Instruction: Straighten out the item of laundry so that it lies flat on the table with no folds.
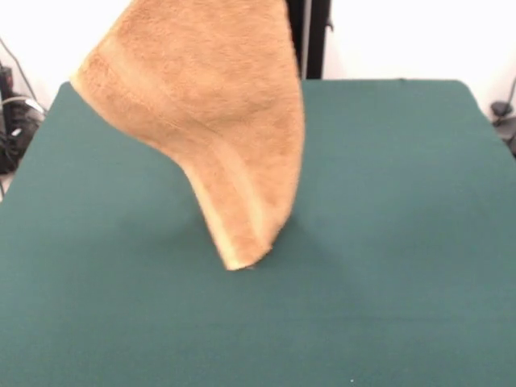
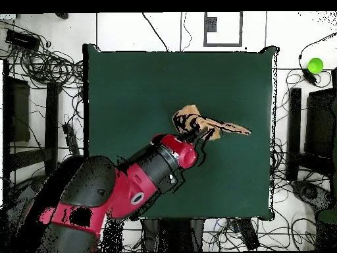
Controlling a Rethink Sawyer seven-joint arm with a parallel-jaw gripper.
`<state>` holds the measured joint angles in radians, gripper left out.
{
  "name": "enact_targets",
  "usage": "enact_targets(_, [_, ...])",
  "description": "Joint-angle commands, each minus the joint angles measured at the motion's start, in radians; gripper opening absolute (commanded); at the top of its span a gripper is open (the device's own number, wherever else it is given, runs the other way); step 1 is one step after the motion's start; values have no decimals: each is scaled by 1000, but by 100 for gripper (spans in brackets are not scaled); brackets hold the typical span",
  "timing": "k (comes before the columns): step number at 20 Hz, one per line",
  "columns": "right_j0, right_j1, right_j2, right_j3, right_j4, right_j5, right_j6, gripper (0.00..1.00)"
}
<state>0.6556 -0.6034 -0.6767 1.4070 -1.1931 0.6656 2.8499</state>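
The soft, light towel (image 1: 205,105) hangs limply above the tabletop (image 1: 403,242), tool grip closed on it; regrasp a hemmed corner.

Light is even and fairly bright in both views. In the front view the towel (image 1: 205,121) looks soft with motion blur and casts only a faint shadow on the table (image 1: 387,242) beneath its lowest tip. No glare shows on the matte top.

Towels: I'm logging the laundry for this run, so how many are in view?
1. The towel hangs lifted over the table, its lowest corner at or just above the middle of the top; no other is in view.
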Motion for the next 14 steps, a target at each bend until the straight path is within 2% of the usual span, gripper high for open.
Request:
enact_targets(1, [77,68,91,-74,-150,-108,-96,0])
enact_targets(9, [47,50,124,-119,-119,-155,-111,0])
enact_targets(14, [44,19,145,-101,-105,-245,-152,0])
